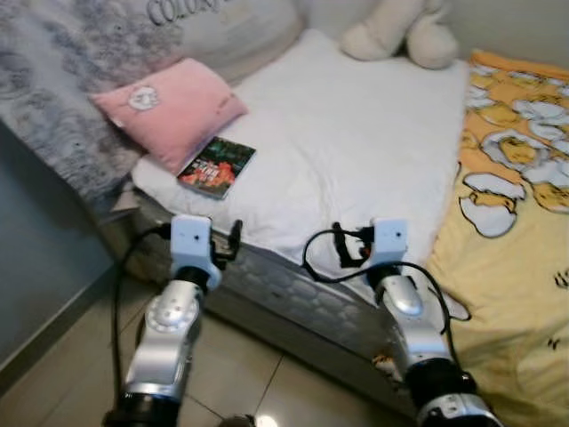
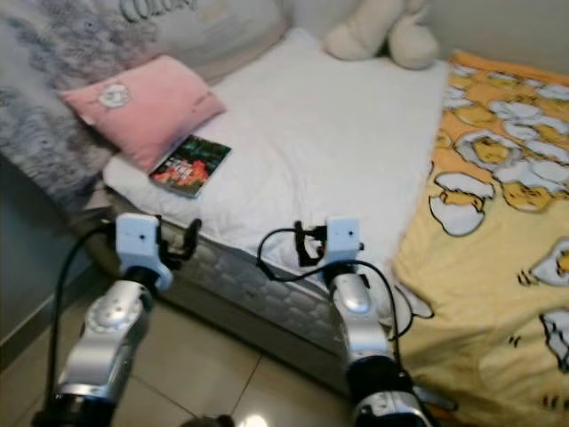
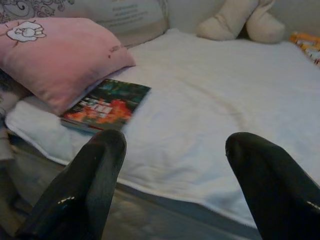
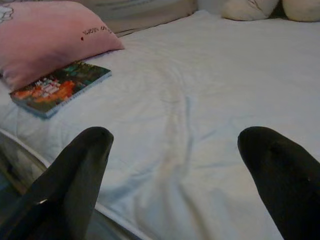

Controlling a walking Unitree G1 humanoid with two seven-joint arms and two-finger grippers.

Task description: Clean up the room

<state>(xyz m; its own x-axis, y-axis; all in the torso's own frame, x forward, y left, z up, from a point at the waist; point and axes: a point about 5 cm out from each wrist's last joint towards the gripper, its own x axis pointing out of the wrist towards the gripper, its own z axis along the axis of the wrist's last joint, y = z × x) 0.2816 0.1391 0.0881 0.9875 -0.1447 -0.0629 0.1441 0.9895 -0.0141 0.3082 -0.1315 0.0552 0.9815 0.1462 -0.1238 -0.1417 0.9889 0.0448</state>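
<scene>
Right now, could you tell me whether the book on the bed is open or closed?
Closed: the book lies flat on the white sheet, its colourful cover facing up, beside the pink pillow.

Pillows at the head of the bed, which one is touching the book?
The pink pillow. The book lies against its lower edge on the white sheet. The larger grey lettered pillow sits behind it, clear of the book.

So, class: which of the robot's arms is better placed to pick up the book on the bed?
Probably left. The left claw sits open just below the book; the right claw is farther along the bed edge.
</scene>
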